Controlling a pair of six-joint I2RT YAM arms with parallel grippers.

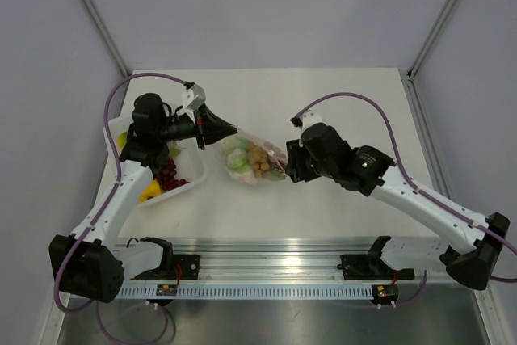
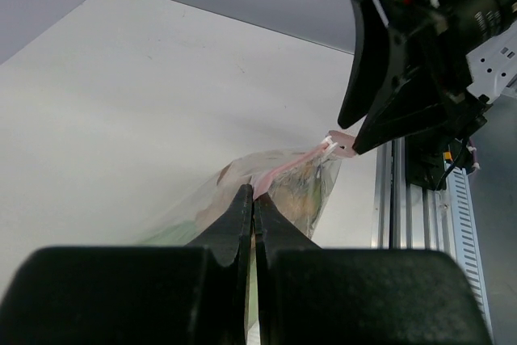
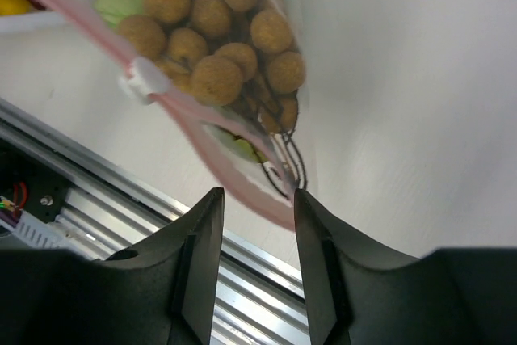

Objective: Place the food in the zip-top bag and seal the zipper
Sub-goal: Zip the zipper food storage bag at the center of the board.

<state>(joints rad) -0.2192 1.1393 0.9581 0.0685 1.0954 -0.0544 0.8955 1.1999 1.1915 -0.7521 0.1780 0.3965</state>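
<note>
**Bag partly filled, seal not finished**

On the table, at the left side, a white tray with dark red grapes and a yellow piece, not packed. At the middle, between both arms, the zip-top bag, with lettuce and tan-brown balls already inside. From the left gripper, a tight pinch on the zipper; on the right gripper, fingers spread around the bag corner, apparently without grip. On the strip, the white slider only partway along.

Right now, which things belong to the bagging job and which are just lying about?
Job: zip-top bag, zipper, tan-brown balls, lettuce.
Lying about: white tray, dark red grapes, yellow piece, metal rail.
</note>
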